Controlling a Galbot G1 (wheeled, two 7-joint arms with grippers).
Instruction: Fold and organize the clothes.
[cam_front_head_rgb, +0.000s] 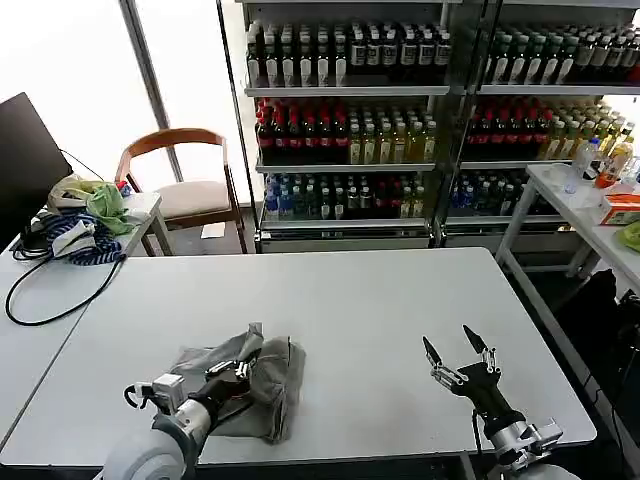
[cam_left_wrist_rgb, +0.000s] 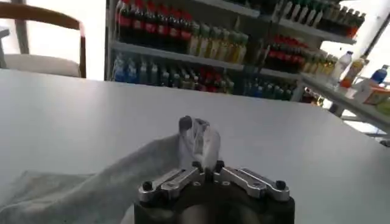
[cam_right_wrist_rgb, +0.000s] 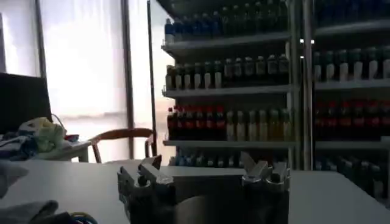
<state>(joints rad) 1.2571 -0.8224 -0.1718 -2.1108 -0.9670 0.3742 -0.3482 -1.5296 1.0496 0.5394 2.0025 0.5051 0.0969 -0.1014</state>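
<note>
A crumpled light grey shirt (cam_front_head_rgb: 262, 385) lies on the white table (cam_front_head_rgb: 380, 300) near its front left edge. My left gripper (cam_front_head_rgb: 238, 369) is held up above the pile, shut on a pinched-up fold of the grey cloth (cam_left_wrist_rgb: 198, 141), which sticks up between the fingers in the left wrist view. My right gripper (cam_front_head_rgb: 459, 349) hovers above the bare table to the right of the shirt, well apart from it, its two dark fingers spread open with nothing between them; the right wrist view shows the same gripper (cam_right_wrist_rgb: 201, 164) open.
A side table at the left carries a looped black cable (cam_front_head_rgb: 70, 243) and a green-yellow cloth bundle (cam_front_head_rgb: 100, 203). A wooden chair (cam_front_head_rgb: 185, 185) stands behind. Drink shelves (cam_front_head_rgb: 400, 120) fill the back. Another table (cam_front_head_rgb: 590, 205) stands at the right.
</note>
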